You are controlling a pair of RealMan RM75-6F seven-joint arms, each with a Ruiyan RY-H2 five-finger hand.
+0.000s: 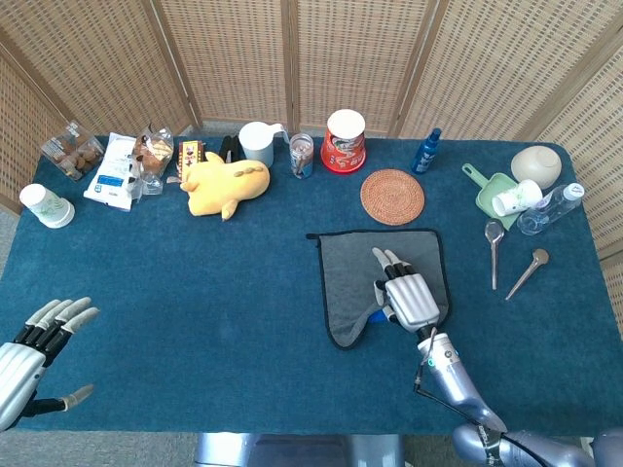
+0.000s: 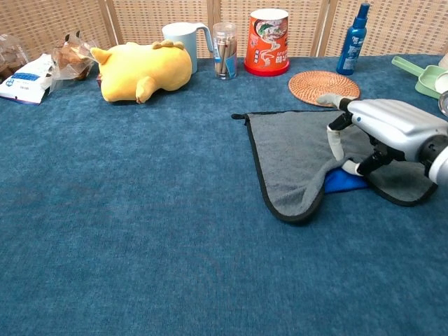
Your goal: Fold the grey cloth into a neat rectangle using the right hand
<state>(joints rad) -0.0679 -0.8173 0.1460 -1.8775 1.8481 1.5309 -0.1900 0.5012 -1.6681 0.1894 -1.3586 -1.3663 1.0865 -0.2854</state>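
— On the blue tabletop (image 1: 224, 292), right of centre, what lies there?

— The grey cloth (image 1: 362, 274), with its dark edging. Its far edge lies flat, just in front of the round woven coaster (image 1: 392, 196). Its near edge is lifted and bunched toward the middle, so a patch of brighter blue shows under the raised fold in the chest view.

— And the right hand (image 1: 407, 295)?

— It sits on the cloth's near right part, palm down. The thumb is tucked beneath the lifted edge and the fingers (image 2: 339, 134) curve down onto the top, so it pinches the cloth's near edge and holds it off the tabletop.

— Where is the left hand (image 1: 29, 352)?

— At the near left corner, well apart from the cloth. It holds nothing, and its fingers are spread.

— What stands behind?

— Along the far edge, a yellow plush toy (image 1: 229, 182) lies on its side. Right of it stand a pale blue mug (image 1: 258, 142), a clear jar of sticks (image 1: 302, 154) and a red canister (image 1: 344, 140), then a blue spray bottle (image 1: 426, 150). Snack packets (image 1: 115, 167) and a paper cup (image 1: 44, 205) sit at the far left.

— And at the far right?

— A green scoop (image 1: 492, 195), a clear bottle (image 1: 549, 208) and two spoons (image 1: 513, 258), all well apart from the cloth.
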